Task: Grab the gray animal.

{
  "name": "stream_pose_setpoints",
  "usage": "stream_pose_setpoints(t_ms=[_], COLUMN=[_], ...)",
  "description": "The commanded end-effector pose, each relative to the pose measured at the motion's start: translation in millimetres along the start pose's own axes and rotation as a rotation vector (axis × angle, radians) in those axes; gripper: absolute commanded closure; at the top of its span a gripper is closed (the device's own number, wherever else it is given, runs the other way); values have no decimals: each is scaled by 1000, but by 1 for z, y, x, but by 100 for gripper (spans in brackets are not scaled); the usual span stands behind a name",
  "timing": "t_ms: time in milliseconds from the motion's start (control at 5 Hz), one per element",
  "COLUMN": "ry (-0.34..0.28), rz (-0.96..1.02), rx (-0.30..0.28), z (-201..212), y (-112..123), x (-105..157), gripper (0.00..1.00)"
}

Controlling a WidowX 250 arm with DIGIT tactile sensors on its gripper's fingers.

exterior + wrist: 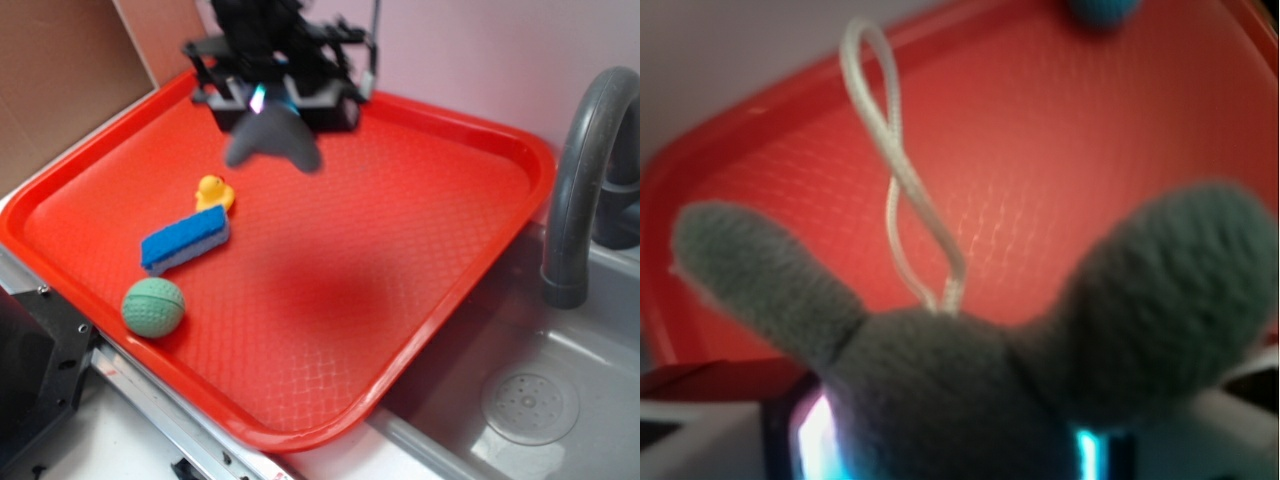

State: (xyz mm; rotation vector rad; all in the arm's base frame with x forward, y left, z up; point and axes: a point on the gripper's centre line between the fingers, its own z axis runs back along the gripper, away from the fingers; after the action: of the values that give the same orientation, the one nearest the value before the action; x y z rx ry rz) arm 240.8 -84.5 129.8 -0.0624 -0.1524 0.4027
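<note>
Setting: red tray lay beside a gray sink, under a pink wall.
Gripper: the gripper hung above the tray's far edge, fingers pinched on the gray animal.
Animal's place: off the tray, dangling under the gripper, beyond the yellow duck.
Doing it well: likely keep the squeeze firm and lift straight.
Looks: dark gray plush, two long ears, white string loop.

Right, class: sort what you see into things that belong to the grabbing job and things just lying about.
Belongs to the job:
gray animal
pincer

Just lying about:
yellow duck
blue sponge
green ball
red tray
faucet
</note>
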Motion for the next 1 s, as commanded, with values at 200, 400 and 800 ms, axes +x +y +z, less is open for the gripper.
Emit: stream_pose_setpoints(t_ms=[200, 400, 800], ry=[-90, -89, -83], rz=[-191, -246, -344], rx=[87, 32, -27], z=[48, 57, 56], y=[15, 20, 25], x=[18, 17, 16], gripper=[100, 100, 100])
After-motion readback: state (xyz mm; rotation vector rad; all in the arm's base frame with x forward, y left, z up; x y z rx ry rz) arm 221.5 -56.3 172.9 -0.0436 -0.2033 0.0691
